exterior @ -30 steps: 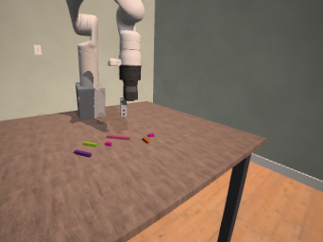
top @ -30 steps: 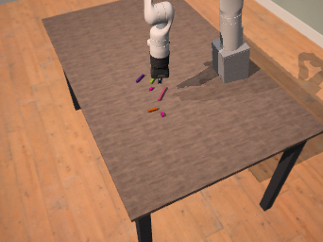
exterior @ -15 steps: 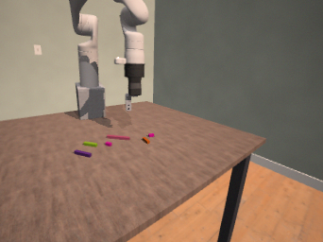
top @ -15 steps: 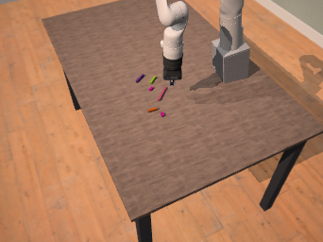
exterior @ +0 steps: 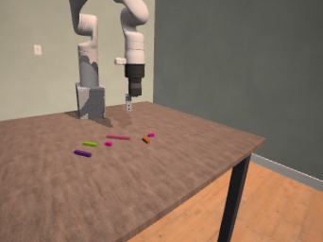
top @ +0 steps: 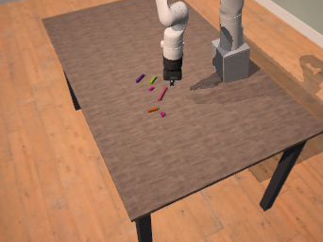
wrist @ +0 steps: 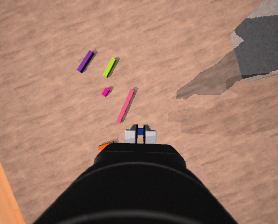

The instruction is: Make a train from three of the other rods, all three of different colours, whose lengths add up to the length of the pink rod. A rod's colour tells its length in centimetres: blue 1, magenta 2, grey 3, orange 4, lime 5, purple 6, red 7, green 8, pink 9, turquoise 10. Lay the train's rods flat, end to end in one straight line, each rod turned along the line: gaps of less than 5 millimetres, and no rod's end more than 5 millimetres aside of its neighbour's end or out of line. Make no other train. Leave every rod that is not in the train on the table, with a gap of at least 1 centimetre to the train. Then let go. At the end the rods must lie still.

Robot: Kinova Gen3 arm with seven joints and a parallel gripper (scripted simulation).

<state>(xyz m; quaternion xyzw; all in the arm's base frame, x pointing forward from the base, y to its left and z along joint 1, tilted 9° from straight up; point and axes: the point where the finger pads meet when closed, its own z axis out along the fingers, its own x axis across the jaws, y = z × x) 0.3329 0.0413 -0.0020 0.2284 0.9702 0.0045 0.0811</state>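
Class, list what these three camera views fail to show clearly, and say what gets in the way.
- Blue rod: only a sliver shows between the fingers of the gripper; in the top and exterior views it is too small.
- Orange rod: wrist view, mostly hidden behind the gripper body.
- Second magenta rod: absent from the wrist view.
- Arm's upper links: cut off by the top edge.

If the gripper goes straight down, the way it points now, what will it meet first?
Most likely bare table. The gripper, shut on a small blue rod, hangs above the wood just beside the near end of the pink rod. It looks apart from that rod, though depth is hard to judge.
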